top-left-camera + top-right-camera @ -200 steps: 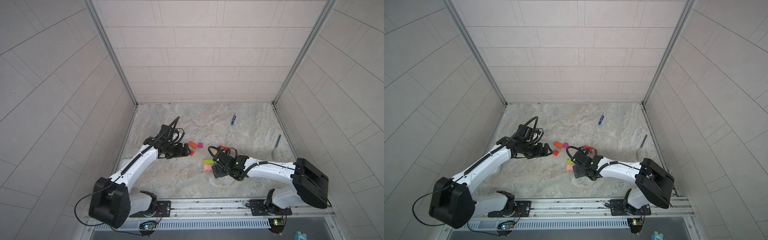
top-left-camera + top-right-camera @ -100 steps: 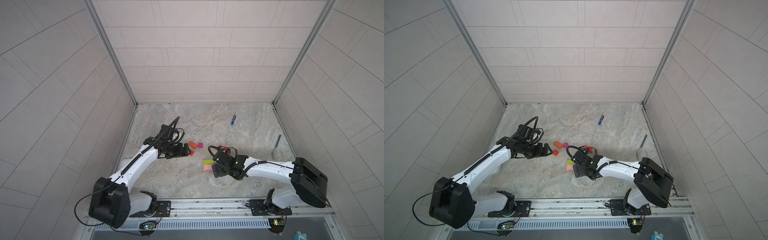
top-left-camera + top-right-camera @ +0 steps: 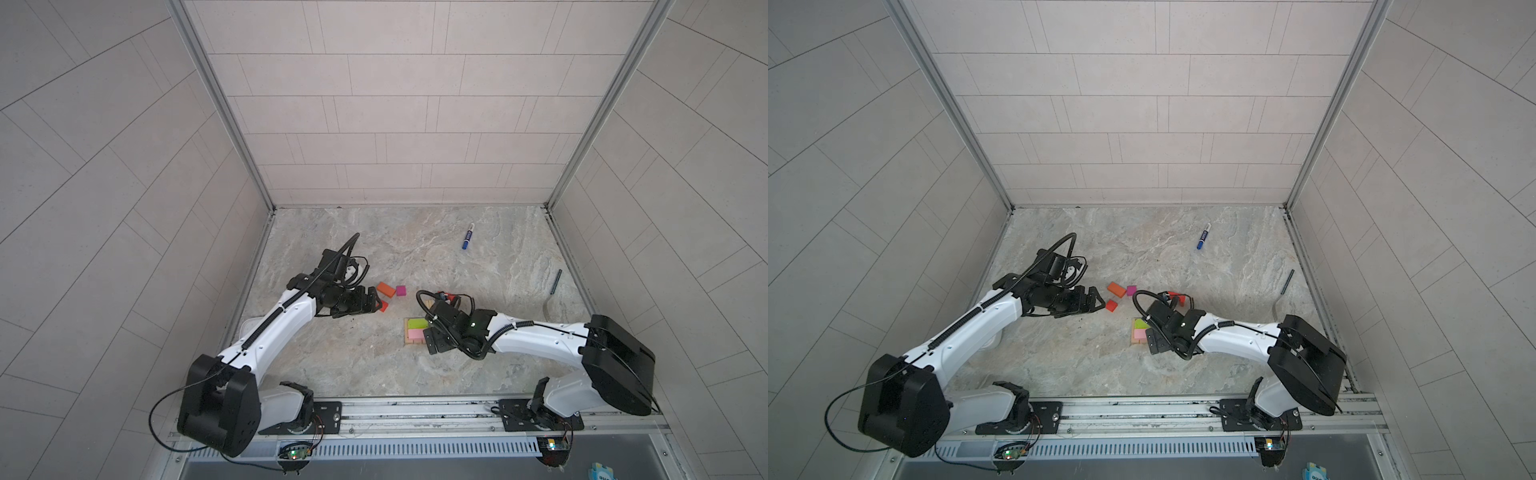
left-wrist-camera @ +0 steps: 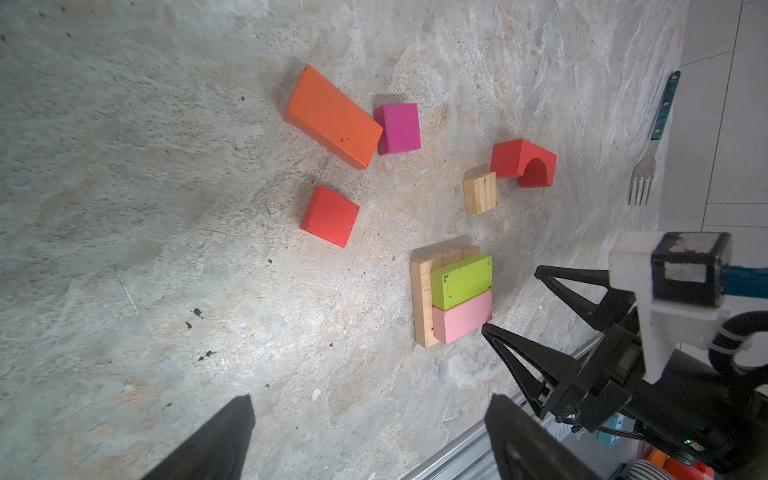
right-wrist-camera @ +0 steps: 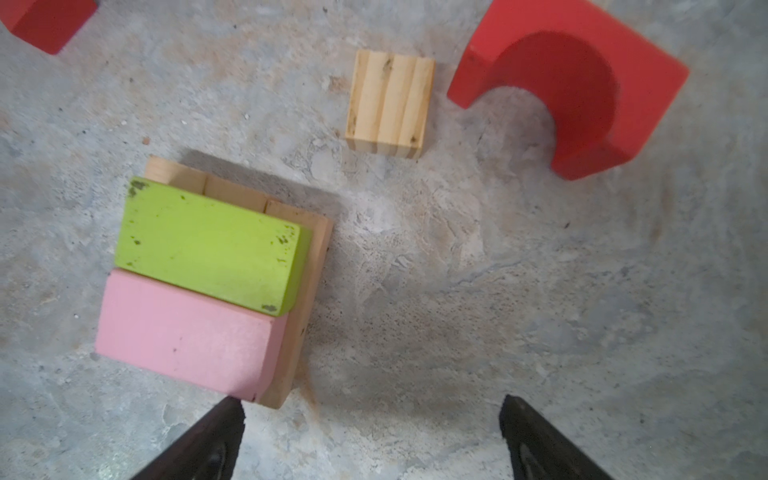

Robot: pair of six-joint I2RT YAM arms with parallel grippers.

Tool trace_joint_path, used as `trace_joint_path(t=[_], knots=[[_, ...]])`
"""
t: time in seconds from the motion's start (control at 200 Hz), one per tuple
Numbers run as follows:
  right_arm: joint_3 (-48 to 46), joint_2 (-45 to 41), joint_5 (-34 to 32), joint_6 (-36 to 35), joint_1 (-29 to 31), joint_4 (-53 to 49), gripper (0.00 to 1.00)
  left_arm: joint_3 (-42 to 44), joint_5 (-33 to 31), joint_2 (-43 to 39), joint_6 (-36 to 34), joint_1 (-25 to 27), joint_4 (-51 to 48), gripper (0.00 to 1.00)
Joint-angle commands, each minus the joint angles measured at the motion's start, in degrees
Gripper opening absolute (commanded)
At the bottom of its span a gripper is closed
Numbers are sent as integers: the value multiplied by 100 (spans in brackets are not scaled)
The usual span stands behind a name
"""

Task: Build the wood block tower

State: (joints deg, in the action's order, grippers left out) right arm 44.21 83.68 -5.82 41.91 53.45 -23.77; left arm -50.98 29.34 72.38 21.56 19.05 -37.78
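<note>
- Red cube (image 3: 1111,305) lies just past the left tool (image 3: 1100,303), whose jaws stand wide and empty.
- Right tool (image 4: 511,299), also wide and empty, sits beside the pink brick (image 4: 461,318).

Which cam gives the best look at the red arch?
Right wrist view: the red arch is close, large and nearly whole, its opening clear. The left wrist view shows the arch whole but small. In both top views only a red sliver peeks out behind the right arm.
</note>
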Motion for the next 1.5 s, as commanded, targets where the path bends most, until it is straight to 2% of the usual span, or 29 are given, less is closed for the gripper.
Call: trace_joint_path(t=[0.0, 0.215, 0.425, 1.496], knots=[[110, 8, -162, 54, -36, -57, 97, -25, -16, -46, -14, 20, 0, 94], [97, -42, -8, 54, -35, -66, 97, -25, -16, -50, -14, 25, -1, 94], [96, 19, 441, -5, -1, 64, 99, -31, -16, -35, -13, 27, -1, 94], [505, 595, 451, -34, 144, 153, 100, -16, -25, -84, -17, 22, -1, 94]])
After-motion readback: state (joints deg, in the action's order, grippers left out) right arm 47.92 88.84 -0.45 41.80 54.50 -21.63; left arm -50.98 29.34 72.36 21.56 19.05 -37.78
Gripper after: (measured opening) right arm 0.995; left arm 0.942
